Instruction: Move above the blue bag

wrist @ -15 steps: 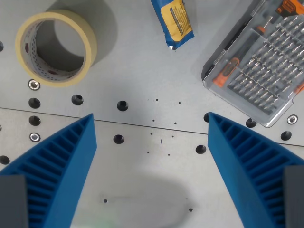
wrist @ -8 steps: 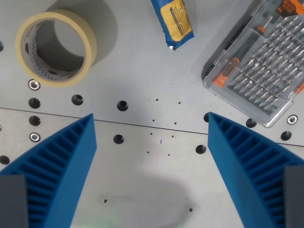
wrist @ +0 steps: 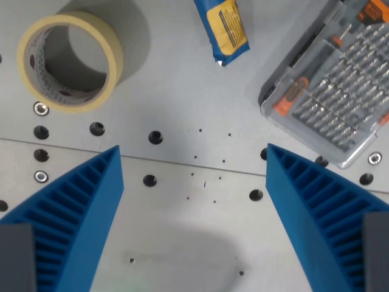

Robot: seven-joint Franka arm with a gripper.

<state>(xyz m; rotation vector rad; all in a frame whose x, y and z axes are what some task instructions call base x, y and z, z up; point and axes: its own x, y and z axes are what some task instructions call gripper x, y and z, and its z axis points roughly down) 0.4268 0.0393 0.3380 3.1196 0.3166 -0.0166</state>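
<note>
- We see the blue bag (wrist: 222,30) at the wrist view's top edge, ahead of the tool (wrist: 193,201), its long axis running nearly vertically.
- Tool fingers (wrist: 73,213) spread apart, empty, over the tabletop (wrist: 182,103).

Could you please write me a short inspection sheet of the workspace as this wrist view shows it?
Surface: grey metal table with bolt holes and a seam.
Job's things: blue bag with yellow label, lying flat at the top edge, partly cut off.
Clutter: tape roll at the wrist view's left; clear bit case at its right.
Grippers: pincer open, empty, over bare table below the bag.
Cables: nothing seen.
Surroundings: nothing seen.
</note>
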